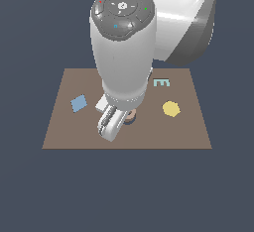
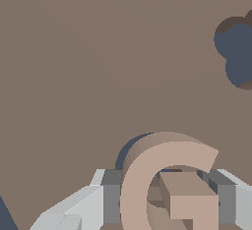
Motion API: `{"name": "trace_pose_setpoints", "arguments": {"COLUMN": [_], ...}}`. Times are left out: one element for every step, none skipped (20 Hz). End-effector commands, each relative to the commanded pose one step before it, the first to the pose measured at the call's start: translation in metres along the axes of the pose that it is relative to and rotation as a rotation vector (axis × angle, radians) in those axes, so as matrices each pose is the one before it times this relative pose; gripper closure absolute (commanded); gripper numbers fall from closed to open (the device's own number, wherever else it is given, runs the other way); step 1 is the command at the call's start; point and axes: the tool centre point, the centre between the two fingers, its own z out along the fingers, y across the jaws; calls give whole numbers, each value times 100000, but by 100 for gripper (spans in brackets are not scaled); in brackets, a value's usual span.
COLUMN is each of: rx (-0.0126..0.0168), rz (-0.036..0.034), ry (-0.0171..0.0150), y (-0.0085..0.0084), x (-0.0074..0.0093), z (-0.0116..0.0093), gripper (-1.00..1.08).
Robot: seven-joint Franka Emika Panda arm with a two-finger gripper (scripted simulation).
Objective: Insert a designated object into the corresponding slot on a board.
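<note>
Claw point(image 2: 165, 199) fingers point(image 2: 110, 197) sit on either side of the tan G point(image 2: 142, 175), closed against it so far as the wrist view shows, with the piece low over the board point(image 1: 64, 127). A dark navy crescent point(image 2: 129, 148) shows just behind the G's curved back; I judge this to be the G slot, almost covered by the piece, so the G looks either partly seated or hovering right over it. In the exterior view the arm hides most of this: only a sliver of tan point(image 1: 131, 117) peeks out beside the claw, near the middle of the board and toward its front edge.

Doing this step well means finishing the alignment before letting go. The exposed crescent suggests the piece is offset a little from the cutout, so a small shift toward that crescent, keeping the G flat and its rotation matched to the slot, should come before any downward push. Descend gently; a tilted piece could catch on the rim. Open the claw only once the G is level with the board.

Further out lie the rounded blob cutout point(image 2: 238, 52), the blue diamond point(image 1: 78, 103), the yellow piece point(image 1: 171, 108) and a teal E point(image 1: 161, 83), all well apart from the claw.
</note>
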Motion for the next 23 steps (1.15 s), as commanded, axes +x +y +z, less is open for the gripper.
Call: {"name": "trace_pose_setpoints", "arguments": {"rx": [18,0,0,0,0,-22,0,-19,-19,-34,-25,-15,0,0,0,0,0,0,0,0,0,0,0], "rz": [1570,328,229,129,49,-327,0,64,64,111,78,45,0,0,0,0,0,0,0,0,0,0,0], "ry": [-3,-1,-1,-1,0,11,0,18,18,30,20,11,0,0,0,0,0,0,0,0,0,0,0], "y": [-315,-71,-51,-29,-12,77,2,-14,-8,-19,-11,-6,3,0,0,0,0,0,0,0,0,0,0], "x": [-258,-56,-37,-23,-3,39,-10,8,-11,2,-2,-2,-9,0,0,0,0,0,0,0,0,0,0], "z": [-30,-3,-2,-1,0,19,36,125,197,263,201,120,36,0,0,0,0,0,0,0,0,0,0], "gripper": [108,108,108,108,108,108,108,108,108,108,108,108,108,-92,-92,-92,-92,-92,-92,-92,-92,-92,-92]}}
